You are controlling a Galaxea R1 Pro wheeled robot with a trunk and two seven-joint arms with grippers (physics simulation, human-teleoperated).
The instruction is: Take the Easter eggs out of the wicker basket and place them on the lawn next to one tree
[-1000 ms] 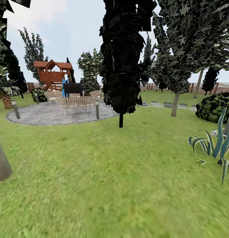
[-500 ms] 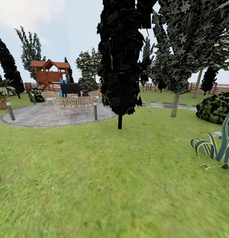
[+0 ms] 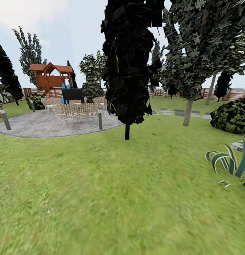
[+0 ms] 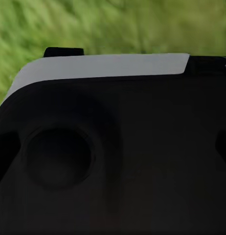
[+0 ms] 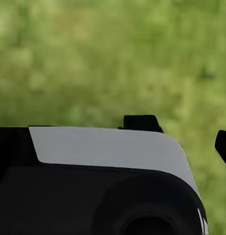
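The robot is travelling over the wide bright green lawn (image 3: 112,198); no basket and no eggs appear ahead, so which way they lie from the arms cannot be told. The nearest candidate is the narrow black conifer, standing almost straight ahead; the tree with the slim pale grey-tan trunk (image 3: 188,112) is farther off to the right. The grass looks flat and open, with a grey paved circle (image 3: 55,124) and wicker chairs (image 3: 74,110) farther to the left. Both wrist views show dark housing over grass; whether either gripper is wide or closed cannot be told.
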